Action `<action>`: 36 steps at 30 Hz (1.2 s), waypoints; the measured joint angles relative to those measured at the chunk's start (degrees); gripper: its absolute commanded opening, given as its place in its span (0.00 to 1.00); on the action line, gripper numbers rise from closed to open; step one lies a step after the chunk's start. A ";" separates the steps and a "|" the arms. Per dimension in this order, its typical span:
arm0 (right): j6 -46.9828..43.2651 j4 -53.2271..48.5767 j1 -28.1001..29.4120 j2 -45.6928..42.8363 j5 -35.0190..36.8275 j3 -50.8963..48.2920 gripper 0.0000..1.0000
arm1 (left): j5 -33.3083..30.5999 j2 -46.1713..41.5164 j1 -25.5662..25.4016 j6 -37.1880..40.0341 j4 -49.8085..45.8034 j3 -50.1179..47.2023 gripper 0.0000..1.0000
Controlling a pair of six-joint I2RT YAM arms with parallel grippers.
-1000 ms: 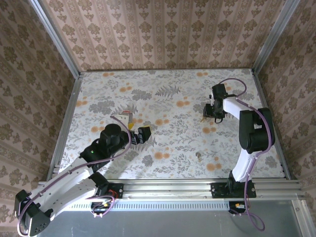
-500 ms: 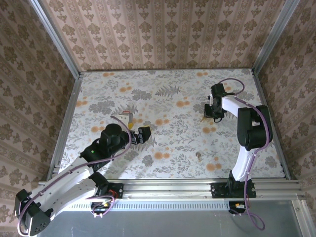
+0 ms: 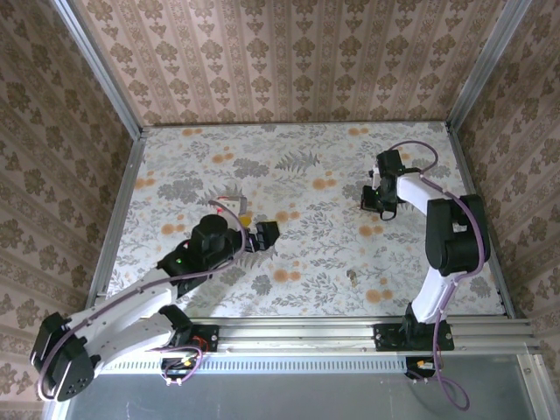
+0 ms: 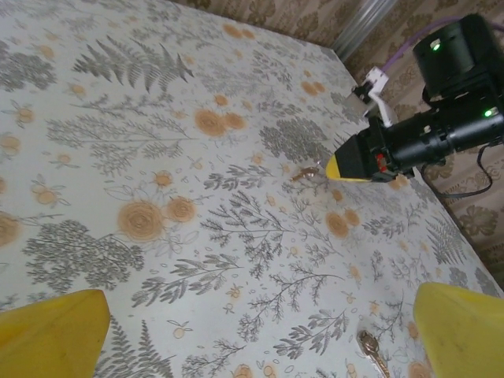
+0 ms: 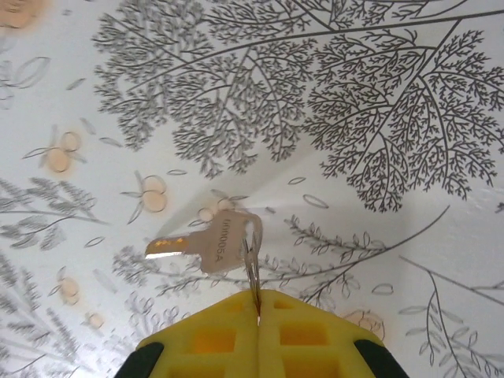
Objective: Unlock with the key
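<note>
one shift: left gripper (image 3: 265, 234) edged rightward.

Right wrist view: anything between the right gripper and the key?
Nothing visible. The right gripper is shut on the key, pinching its thin ring between the fingertips. The blade points left over the tablecloth.

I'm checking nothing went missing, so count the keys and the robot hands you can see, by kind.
Keys: 2, the held key in the right hand and the loose key lying apart from both hands
Hands: 2, the right hand and the left hand
Total: 4
</note>
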 measured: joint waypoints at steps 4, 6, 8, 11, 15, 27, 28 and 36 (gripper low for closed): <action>1.31 1.29 0.00 -4.87 -1.90 -2.91 0.00 | 1.53 4.98 -0.70 -2.10 5.64 -0.04 1.00; 2.03 2.08 0.02 -7.65 -2.97 -4.28 0.00 | 2.27 7.52 -0.96 -3.80 9.18 -0.04 1.00; 3.26 2.97 0.22 -10.99 -4.35 -5.70 0.00 | 2.91 10.45 -1.01 -7.45 13.18 -0.04 1.00; 5.18 4.11 1.09 -15.85 -6.47 -7.04 0.00 | 3.74 16.09 -1.01 -15.45 20.72 -0.09 1.00; 7.34 5.92 4.39 -21.68 -8.37 -7.30 0.00 | 5.03 24.87 -1.68 -27.82 33.03 -0.22 1.00; 13.79 13.18 16.24 -33.14 -11.47 -11.50 0.00 | 4.20 42.73 -6.99 -57.83 58.47 2.27 0.95; 14.16 13.44 17.05 -33.48 -11.50 -11.91 0.00 | 3.48 43.06 -7.26 -59.21 59.56 2.12 0.96; 17.35 17.27 22.38 -35.15 -11.41 -15.91 0.00 | -1.68 43.15 -8.24 -64.70 62.86 1.16 0.94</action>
